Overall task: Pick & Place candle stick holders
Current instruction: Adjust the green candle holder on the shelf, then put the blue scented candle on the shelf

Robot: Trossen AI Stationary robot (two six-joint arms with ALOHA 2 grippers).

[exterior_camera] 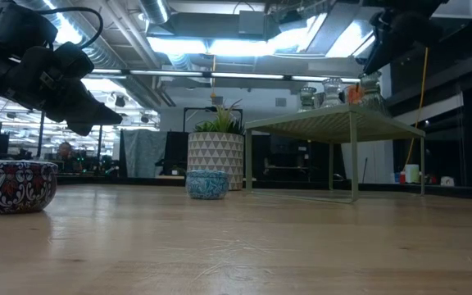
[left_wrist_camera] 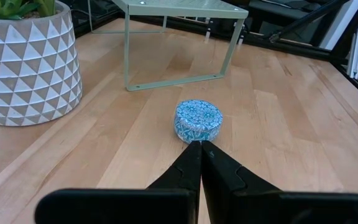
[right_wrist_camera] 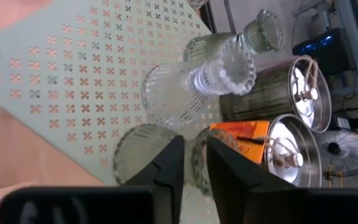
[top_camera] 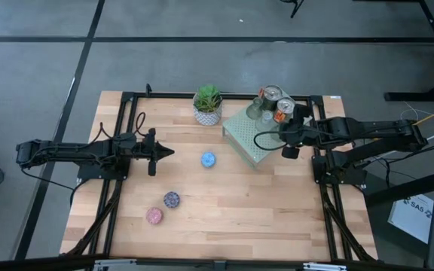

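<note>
Only from above: all the holders at once. Three on the bare counter: blue holder near the middle, purple holder and pink holder close together nearer the front. Two silver holders side by side on the far corner of the slab, with glassy pieces just beside them, too small there to count. One plant, just beside the slab.

Only from counter height: slab raised on thin legs, holders up on top of it; blue holder down in front of the plant's pot; purple holder large at the near edge; pink one out of sight. Left arm hanging above the counter, not resting on it.

Only from the left wrist: left claw pressed together to a single point, holding nothing, aimed at the blue holder just ahead. From above, a clear gap between the two.

Only from the right wrist: close look at the slab's load. Ribbed clear glass holder, a greenish holder beside it, the two silver ones behind, one with an orange label. More glass farther back, hard to separate.

Right claw over that cluster, fingers a narrow slit apart, a glassy rim showing in the slit. Touching it or just clear of it: cannot tell.
</note>
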